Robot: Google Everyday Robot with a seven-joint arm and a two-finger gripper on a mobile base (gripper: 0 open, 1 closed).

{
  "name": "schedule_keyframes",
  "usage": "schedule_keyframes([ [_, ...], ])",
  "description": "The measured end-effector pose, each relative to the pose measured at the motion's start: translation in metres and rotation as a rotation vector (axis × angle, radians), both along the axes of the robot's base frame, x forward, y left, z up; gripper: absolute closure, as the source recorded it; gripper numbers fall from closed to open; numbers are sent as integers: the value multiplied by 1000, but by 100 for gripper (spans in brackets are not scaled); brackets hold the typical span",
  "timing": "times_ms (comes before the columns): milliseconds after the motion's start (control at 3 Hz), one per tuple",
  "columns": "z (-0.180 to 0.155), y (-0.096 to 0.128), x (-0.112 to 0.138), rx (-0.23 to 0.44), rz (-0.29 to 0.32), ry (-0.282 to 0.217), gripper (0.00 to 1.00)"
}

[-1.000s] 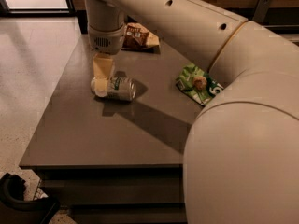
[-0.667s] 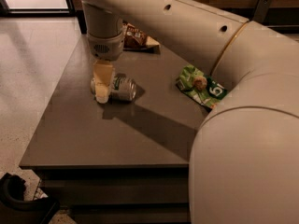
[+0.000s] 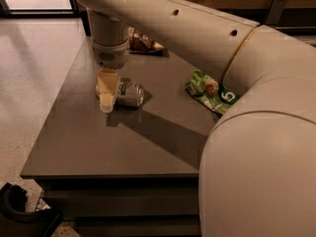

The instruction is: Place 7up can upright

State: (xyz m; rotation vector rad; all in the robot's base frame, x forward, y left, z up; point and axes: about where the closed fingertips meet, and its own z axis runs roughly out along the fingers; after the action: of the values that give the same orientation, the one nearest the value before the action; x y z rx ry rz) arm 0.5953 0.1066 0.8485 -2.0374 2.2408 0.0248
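The 7up can [image 3: 130,94] lies on its side on the grey table [image 3: 98,147], left of the middle, with its silver end facing right. My gripper [image 3: 107,95] hangs straight down from the arm's wrist [image 3: 109,53] and sits at the can's left end, touching or nearly touching the table. The gripper hides the left part of the can. I cannot tell whether it holds the can.
A green snack bag [image 3: 211,92] lies to the right, partly behind my arm. A brown snack bag [image 3: 143,41] lies at the table's back edge. The light floor [image 3: 29,83] is on the left. A dark object [image 3: 19,214] is at the bottom left.
The gripper has come down a little at the can's left end. The can has stayed on its side in the same place.
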Motion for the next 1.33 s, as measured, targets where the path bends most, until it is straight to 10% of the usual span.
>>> schedule_keyframes([
  [667, -15, -12, 0, 9, -33, 15, 17],
  [1333, -19, -13, 1, 14, -40, 12, 71],
])
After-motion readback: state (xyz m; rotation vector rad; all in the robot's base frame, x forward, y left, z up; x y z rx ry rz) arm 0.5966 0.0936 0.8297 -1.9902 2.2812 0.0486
